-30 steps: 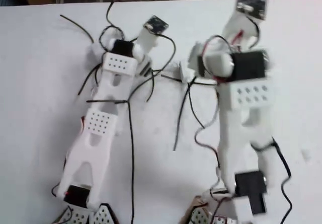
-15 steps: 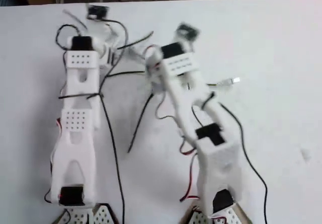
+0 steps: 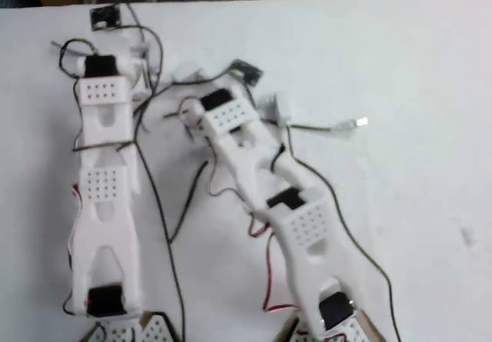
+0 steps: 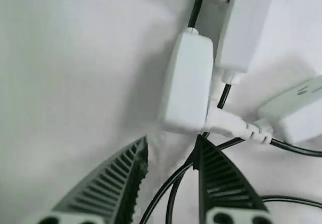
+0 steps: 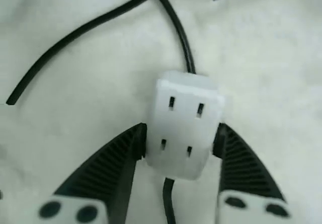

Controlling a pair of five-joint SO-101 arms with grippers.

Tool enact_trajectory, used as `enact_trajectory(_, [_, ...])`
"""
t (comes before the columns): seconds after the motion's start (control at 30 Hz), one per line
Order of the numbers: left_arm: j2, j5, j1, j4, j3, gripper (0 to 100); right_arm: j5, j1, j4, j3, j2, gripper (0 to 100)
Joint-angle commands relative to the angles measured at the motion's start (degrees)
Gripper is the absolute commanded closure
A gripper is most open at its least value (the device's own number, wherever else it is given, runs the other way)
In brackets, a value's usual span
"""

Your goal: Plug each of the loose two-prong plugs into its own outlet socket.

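Right jaws clamped on outlet socket (image 5: pixel 183 128); left jaws ajar, empty, near white plug (image 4: pixel 188 83)

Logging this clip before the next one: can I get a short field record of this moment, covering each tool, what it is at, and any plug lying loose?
left tool: open, tips just short of a white block that has a cable on it
right tool: shut on the socket block, one finger against each side
socket slots: two pairs showing, both unfilled
loose plug: lying on the table, apart from both arms
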Motion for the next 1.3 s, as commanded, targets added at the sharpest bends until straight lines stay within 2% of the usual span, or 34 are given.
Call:
enact_trajectory(0.0, [-3.5, 0.6, -0.7, -1.0, -2.3, 83, -0.1, 0.9, 8.5, -7.9, -1.3, 69.5])
enact_trajectory(0.17, [-3.6, 0.6, -0.6, -0.9, -2.3, 83, 0.9, 7.9, 21.7, -22.2, -5.0, 69.3])
enact_trajectory(0.4, [-4.1, 0.4, 0.6, -0.4, -2.4, 83, 19.4, 21.2, 23.3, -32.1, -15.2, 69.3])
enact_trajectory(0.53, [-8.0, -4.0, 3.6, 3.1, -2.4, 83, 27.2, 31.9, 23.4, -31.1, -21.4, 69.3])
enact_trajectory(0.67, [-13.5, -6.6, 7.2, 6.1, -2.4, 83, 33.1, 43.7, 23.4, -22.2, -27.0, 69.3])
enact_trajectory(0.83, [-20.3, -6.8, 10.2, 6.7, -2.3, 83, 37.0, 54.8, 23.3, -2.0, -32.7, 69.3])
enact_trajectory(1.03, [-24.8, -6.9, 13.3, 4.1, -2.3, 78, 43.5, 60.8, 23.1, 21.5, -33.7, 69.3])
enact_trajectory(1.13, [-26.2, -6.9, 12.5, -1.0, -2.2, 76, 47.6, 62.4, 20.7, 29.5, -32.6, 69.3])
enact_trajectory(1.27, [-25.5, -6.9, 12.4, -7.4, -1.7, 76, 48.6, 67.6, 17.9, 35.5, -30.7, 69.3])
